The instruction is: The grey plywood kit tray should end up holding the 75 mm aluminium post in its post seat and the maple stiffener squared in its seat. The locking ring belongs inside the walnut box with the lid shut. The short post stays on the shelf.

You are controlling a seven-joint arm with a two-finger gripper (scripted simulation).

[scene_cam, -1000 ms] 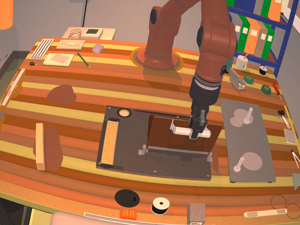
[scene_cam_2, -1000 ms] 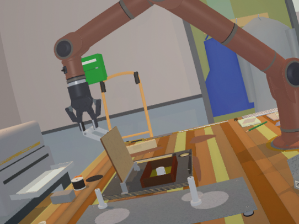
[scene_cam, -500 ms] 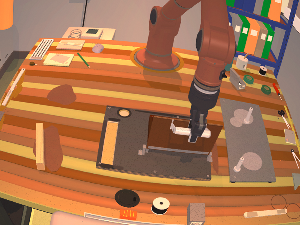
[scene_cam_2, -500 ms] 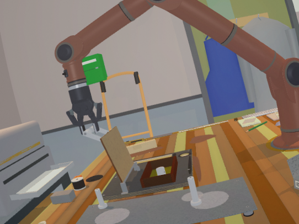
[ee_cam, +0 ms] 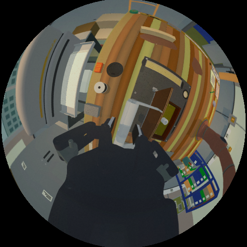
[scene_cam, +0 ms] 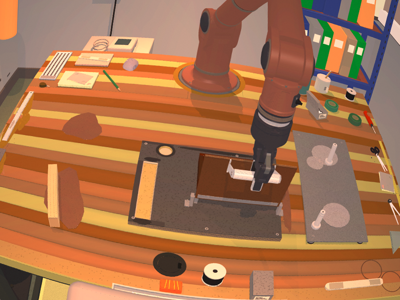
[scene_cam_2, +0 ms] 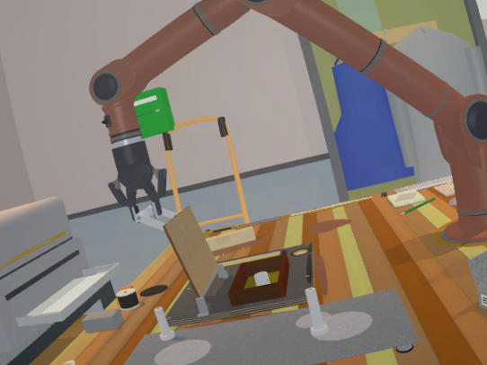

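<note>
The walnut box [scene_cam_2: 258,285] sits on the grey plywood tray [scene_cam: 205,192], its lid [scene_cam_2: 191,251] swung up and open. A pale ring [scene_cam_2: 261,278] rests inside the box. My gripper [scene_cam_2: 144,207] hovers above the lid's free edge, and I stand around the lid's pale roller handle [scene_cam: 255,176] without gripping it. The maple stiffener [scene_cam: 53,195] lies on the table left of the tray. The tray's long seat [scene_cam: 146,189] and round post seat [scene_cam: 165,150] hold nothing. Two aluminium posts [scene_cam: 330,154] [scene_cam: 318,219] stand upright on the grey shelf plate [scene_cam: 329,188] at the right.
Behind the work, my arm's base [scene_cam: 209,77] is bolted to the table, with a blue rack of binders [scene_cam: 340,38] at the back right. Small tools lie along the right edge. A black disc [scene_cam: 169,263], a spool [scene_cam: 214,274] and a grey block [scene_cam: 261,283] sit at the front edge.
</note>
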